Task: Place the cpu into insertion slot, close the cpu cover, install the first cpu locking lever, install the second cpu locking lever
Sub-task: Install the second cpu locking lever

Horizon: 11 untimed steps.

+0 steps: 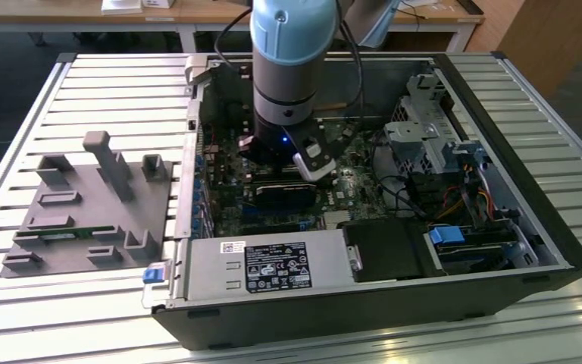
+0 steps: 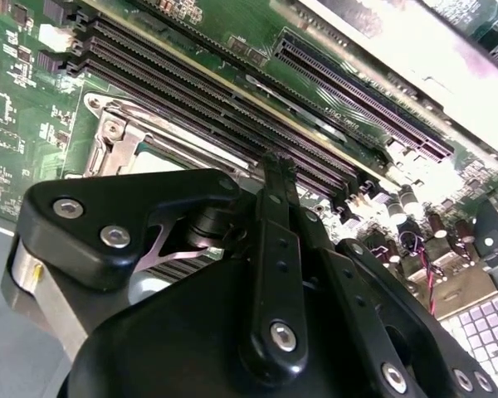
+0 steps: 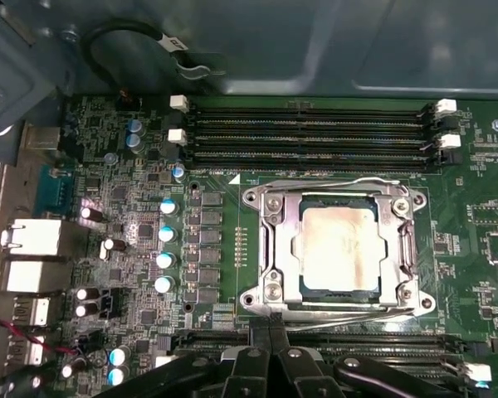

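The gripper [image 3: 270, 336] has its fingers pressed together, holding nothing, tips just beside the cover [image 3: 270, 249]. The cover lies flat over the cpu [image 3: 339, 246] in the slot [image 3: 315, 199].

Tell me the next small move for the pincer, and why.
Probably nudge the pincer onto the wire lever that runs along the nearest edge of the cover, and press it. The cpu sits in the slot, the cover lies flat over it, and the pincer's tip is just beside that lever.
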Tool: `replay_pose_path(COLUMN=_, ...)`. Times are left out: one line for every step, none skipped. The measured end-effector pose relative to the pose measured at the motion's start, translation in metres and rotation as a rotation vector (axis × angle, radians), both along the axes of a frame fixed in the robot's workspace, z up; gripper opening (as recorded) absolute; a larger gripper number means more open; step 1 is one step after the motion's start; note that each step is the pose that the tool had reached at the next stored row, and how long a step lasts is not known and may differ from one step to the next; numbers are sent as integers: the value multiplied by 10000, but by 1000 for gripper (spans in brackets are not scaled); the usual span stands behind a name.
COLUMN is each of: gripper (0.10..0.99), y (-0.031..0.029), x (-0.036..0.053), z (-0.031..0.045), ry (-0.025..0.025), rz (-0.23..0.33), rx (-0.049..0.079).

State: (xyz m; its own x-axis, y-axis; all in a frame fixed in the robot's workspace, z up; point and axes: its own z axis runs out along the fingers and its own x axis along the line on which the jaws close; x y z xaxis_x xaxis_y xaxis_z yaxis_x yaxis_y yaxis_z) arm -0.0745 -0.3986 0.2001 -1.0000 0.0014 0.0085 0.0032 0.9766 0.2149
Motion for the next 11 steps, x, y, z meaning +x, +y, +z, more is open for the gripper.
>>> replay_pose_path(gripper=106, y=0, x=0, z=-6, ry=0, rz=1, rx=16)
replay_pose_path(gripper=106, y=0, x=0, z=-12, ry=0, rz=1, rx=32)
replay_pose_path(gripper=106, y=0, x=0, z=-17, ry=0, rz=1, rx=48)
replay_pose_path(gripper=106, y=0, x=-1, z=-23, ry=0, rz=1, rx=65)
replay_pose_path(gripper=106, y=0, x=-1, z=-29, ry=0, rz=1, rx=86)
replay_pose_path(gripper=106, y=0, x=-2, z=-34, ry=0, rz=1, rx=114)
replay_pose_path(gripper=106, y=0, x=-2, z=-38, ry=0, rz=2, rx=158)
replay_pose_path(gripper=106, y=0, x=-3, z=-41, ry=0, rz=2, rx=211)
replay_pose_path(gripper=106, y=0, x=-4, z=-46, ry=-1, rz=1, rx=258)
replay_pose_path(gripper=106, y=0, x=-5, z=-50, ry=0, rz=1, rx=300)
replay_pose_path(gripper=106, y=0, x=-7, z=-54, ry=1, rz=1, rx=336)
